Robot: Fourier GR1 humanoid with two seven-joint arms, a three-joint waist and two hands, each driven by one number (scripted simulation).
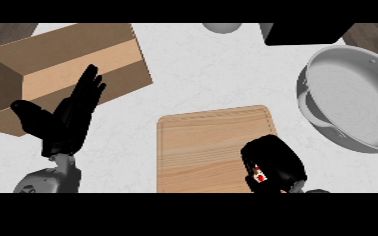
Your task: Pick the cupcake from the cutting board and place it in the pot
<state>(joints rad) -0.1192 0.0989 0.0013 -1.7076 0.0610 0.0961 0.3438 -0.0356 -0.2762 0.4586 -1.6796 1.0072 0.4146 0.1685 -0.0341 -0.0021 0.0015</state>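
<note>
- The right hand sits over the lower right corner of the cutting board, with its black fingers curled round the cupcake.
- Only a tiny bit of the cupcake peeks out from under the hand: a small patch of red and white (the rest is hidden, so its full shape cannot be told).
- The cupcake is at the board's right edge, near the bottom of the view; it cannot be told if it touches the wood.
- The cutting board is light wood with a thin groove running round its edge, and it lies flat on the white counter.
- The pot is grey metal, wide and round, and it stands at the right side, apart from the board.
- The left hand rests at the left with its fingers straight and spread, pointing up, in front of a brown cardboard box.
- A small grey round thing shows at the top edge, and a black block sits beside it above the pot.
</note>
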